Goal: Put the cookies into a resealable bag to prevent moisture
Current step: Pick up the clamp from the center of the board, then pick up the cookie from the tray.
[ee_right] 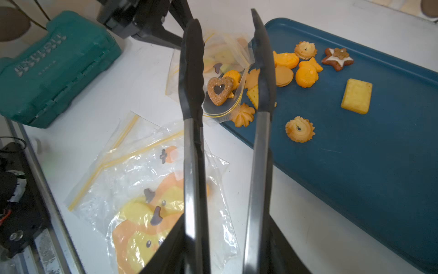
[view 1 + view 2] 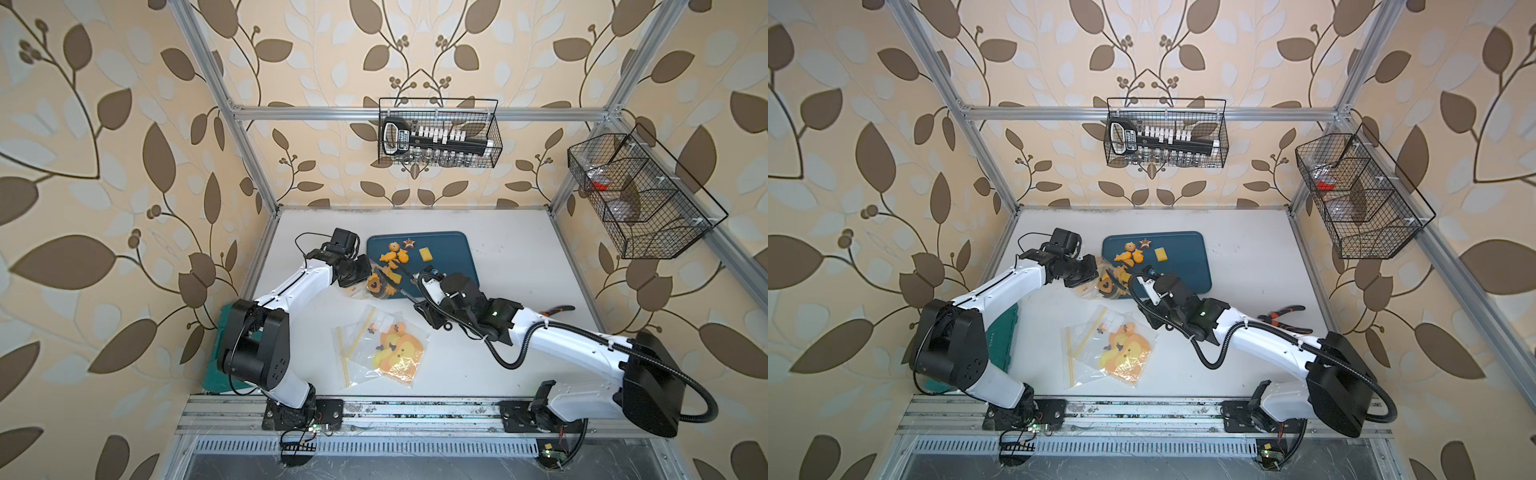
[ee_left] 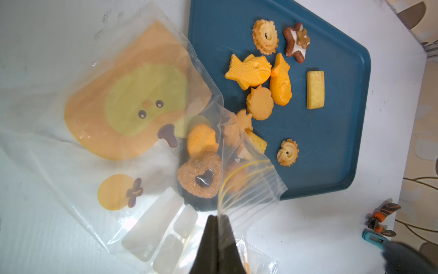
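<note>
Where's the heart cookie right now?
In the right wrist view the heart cookie sits in the mouth of the clear bag the left gripper pinches, at the left edge of the blue tray, between the tongs.

The cookies (image 3: pixel 248 73) are mostly orange-yellow; the star (image 3: pixel 296 42) is brown with white icing, the heart (image 1: pixel 219 93) brown with a dark centre. The tray (image 3: pixel 331 154) is dark blue, the bench (image 2: pixel 507 257) white. The clear bag (image 3: pixel 113 106) carries an orange and yellow cartoon print and a yellow zip line. The tongs (image 1: pixel 192 71) are black-tipped grey metal. The case (image 1: pixel 54 68) is teal; the walls (image 2: pixel 104 166) cream with brown leaves.
</note>
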Controlling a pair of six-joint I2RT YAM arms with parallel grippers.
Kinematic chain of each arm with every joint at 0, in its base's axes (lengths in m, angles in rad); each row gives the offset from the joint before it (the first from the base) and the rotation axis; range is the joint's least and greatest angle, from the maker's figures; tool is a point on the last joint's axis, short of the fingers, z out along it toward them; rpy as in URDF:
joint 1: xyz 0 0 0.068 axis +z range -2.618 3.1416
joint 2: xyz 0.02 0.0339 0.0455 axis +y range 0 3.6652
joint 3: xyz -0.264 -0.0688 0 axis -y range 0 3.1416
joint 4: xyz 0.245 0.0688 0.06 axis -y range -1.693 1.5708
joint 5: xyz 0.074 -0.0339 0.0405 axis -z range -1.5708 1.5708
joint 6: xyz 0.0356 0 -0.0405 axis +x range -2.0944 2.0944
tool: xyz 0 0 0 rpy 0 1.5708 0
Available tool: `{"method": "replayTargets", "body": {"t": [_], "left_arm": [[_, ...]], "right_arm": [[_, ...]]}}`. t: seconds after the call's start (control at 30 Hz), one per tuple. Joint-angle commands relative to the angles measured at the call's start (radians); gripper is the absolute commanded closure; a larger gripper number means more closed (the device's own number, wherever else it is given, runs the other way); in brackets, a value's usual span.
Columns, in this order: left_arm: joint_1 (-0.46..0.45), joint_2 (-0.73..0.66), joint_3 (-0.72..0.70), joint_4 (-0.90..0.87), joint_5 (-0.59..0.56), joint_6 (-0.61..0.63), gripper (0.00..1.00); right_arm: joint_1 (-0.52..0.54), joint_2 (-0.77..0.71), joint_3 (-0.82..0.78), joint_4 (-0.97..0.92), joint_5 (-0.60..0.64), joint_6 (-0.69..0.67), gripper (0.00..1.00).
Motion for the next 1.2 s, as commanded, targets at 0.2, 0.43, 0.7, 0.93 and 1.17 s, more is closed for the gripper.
{"method": "replayTargets", "body": {"t": [0.2,0.43,0.7,0.93,1.17], "left_arm": [[0.024,-0.127,0.006,-0.043,-0.134,-0.056,1.0],[0.046,-0.213,-0.018,-0.058,-0.169,-0.071,1.0],[0.052,-0.207,-0.016,-0.045,-0.125,-0.049,1.0],[0.052,-0.195,-0.023,-0.031,-0.098,-0.045,1.0],[0.051,-0.183,-0.027,-0.022,-0.08,-0.045,1.0]], "right_arm": [[-0.195,0.094,0.074,-0.192,-0.05,0.032,0.55],[-0.198,0.231,0.185,-0.215,-0.143,-0.018,0.55],[-0.189,0.342,0.283,-0.247,-0.19,-0.049,0.55],[-0.162,0.4,0.326,-0.262,-0.2,-0.071,0.53],[-0.162,0.452,0.357,-0.268,-0.168,-0.069,0.49]]}}
